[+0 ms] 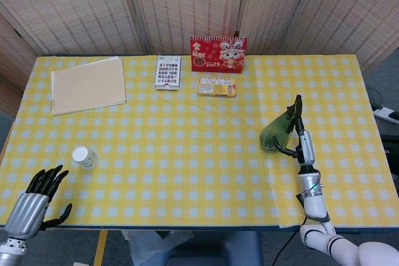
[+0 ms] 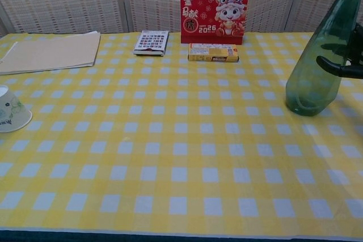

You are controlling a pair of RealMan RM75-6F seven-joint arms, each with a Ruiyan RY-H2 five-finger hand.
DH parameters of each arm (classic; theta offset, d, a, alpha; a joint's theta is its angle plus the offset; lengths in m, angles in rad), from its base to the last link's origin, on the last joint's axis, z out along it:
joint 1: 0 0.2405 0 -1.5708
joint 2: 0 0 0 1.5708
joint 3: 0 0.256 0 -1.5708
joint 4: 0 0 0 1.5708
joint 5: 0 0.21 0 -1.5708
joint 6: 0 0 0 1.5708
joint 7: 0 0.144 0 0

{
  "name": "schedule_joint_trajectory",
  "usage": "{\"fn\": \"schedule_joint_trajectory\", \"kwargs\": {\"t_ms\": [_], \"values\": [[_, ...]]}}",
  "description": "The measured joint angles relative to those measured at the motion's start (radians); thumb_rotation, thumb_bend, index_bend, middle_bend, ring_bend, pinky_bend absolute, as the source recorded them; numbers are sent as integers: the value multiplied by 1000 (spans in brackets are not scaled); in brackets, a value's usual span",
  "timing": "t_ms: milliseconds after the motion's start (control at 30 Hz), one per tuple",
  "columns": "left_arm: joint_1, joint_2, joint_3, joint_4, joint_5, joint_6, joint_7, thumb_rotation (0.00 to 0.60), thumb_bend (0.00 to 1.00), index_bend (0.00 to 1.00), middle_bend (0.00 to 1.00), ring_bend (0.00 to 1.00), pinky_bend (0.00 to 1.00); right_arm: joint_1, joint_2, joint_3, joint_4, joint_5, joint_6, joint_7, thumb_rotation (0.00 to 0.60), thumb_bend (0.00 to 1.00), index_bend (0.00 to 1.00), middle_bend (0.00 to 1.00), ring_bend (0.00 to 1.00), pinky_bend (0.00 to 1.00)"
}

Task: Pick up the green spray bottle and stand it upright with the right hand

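Note:
The green spray bottle (image 2: pixel 315 66) stands with its base on the yellow checked cloth at the right, its neck leaning to the right, and its black nozzle (image 1: pixel 298 101) shows above the hand. My right hand (image 1: pixel 298 141) grips the bottle's body from the right side. In the chest view only dark fingers (image 2: pixel 339 67) reach in from the right edge across the bottle (image 1: pixel 275 134). My left hand (image 1: pixel 36 199) hangs at the near left corner, off the table's front edge, fingers spread and holding nothing.
A white paper cup (image 1: pixel 85 156) stands upside down at the near left. A tan notebook (image 1: pixel 87 84) sits at the far left. At the back middle are a small card box (image 1: pixel 168 71), a yellow box (image 1: pixel 217 86) and a red desk calendar (image 1: pixel 219 54).

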Motion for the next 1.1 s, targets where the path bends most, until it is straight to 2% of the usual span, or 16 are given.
{"fn": "schedule_joint_trajectory", "kwargs": {"t_ms": [600, 900, 1100], "values": [[-1, -1, 4, -13, -3, -13, 30, 361, 469, 0, 41, 82, 32, -49, 105, -20, -130, -27, 55, -50, 600, 370, 0, 13, 44, 0], [-1, -1, 9, -16, 10, -8, 35, 364, 469, 0, 41, 82, 32, -137, 209, -65, -252, -50, 128, -80, 600, 369, 0, 1, 37, 0], [2, -1, 11, -16, 33, 14, 36, 360, 469, 0, 41, 82, 32, -218, 321, -122, -369, -84, 213, -196, 600, 370, 0, 0, 3, 0]]}}
